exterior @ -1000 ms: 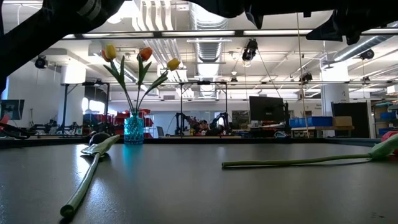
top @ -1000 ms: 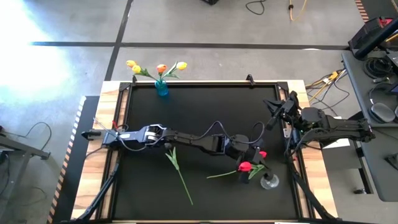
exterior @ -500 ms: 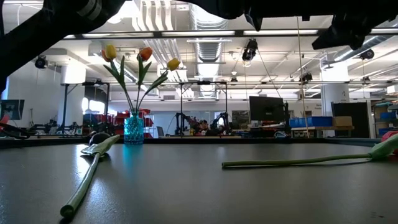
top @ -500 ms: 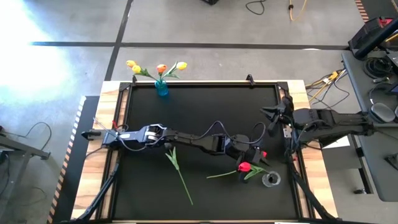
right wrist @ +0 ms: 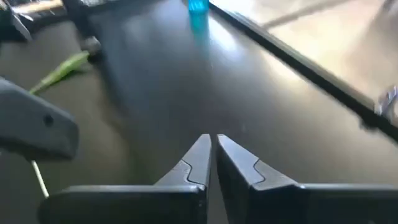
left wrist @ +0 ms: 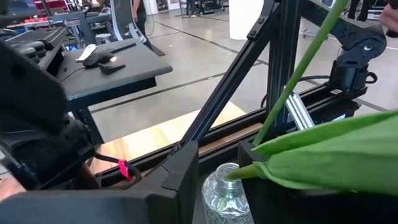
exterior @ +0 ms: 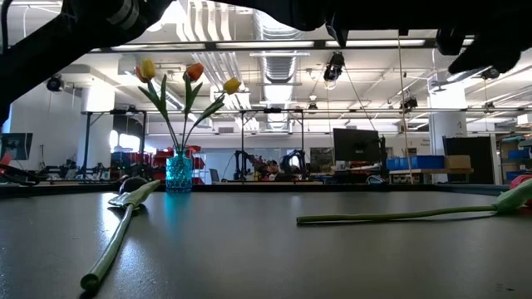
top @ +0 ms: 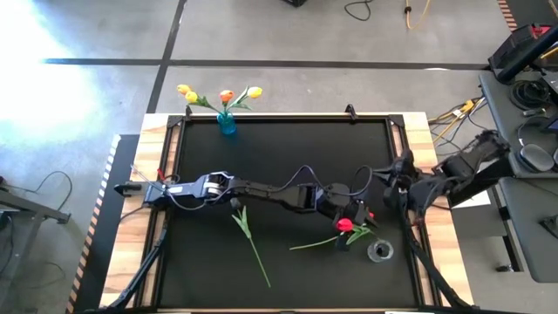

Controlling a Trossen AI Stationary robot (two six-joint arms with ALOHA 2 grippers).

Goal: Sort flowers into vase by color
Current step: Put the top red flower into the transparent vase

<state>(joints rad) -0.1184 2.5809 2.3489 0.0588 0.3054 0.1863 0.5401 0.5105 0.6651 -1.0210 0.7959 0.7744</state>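
Note:
My left gripper (top: 350, 225) reaches across the table and is shut on a red tulip (top: 344, 225), right beside the clear glass vase (top: 379, 252). In the left wrist view the vase (left wrist: 222, 198) shows in the narrow gap between my fingers. My right gripper (top: 390, 187) hovers shut near the table's right edge and touches nothing (right wrist: 213, 149). A dark-headed tulip (top: 251, 235) lies flat on the mat. The blue vase (top: 227, 123) at the far edge holds yellow and orange tulips. My left gripper pinches the red tulip where its leaf (left wrist: 323, 155) joins the stem (left wrist: 292, 81), with the fingers lying across the stem. The exact spot is hidden by the fingers. The stem's free end (exterior: 303, 220) is at the clear vase's mouth.
A black frame rail (top: 288, 116) borders the mat. A corner strut (left wrist: 236, 74) stands just beyond the clear vase. The mat's middle and far right (top: 314, 157) is bare. In the right wrist view the dark-headed tulip (right wrist: 62, 70) and the blue vase (right wrist: 198, 11) lie ahead.
My right arm has drawn back toward the table's right edge and folded. Its gripper has slid toward the near edge. The red tulip's head has shifted a little toward the far edge with my left gripper, while another tulip's stem has stayed on the mat.

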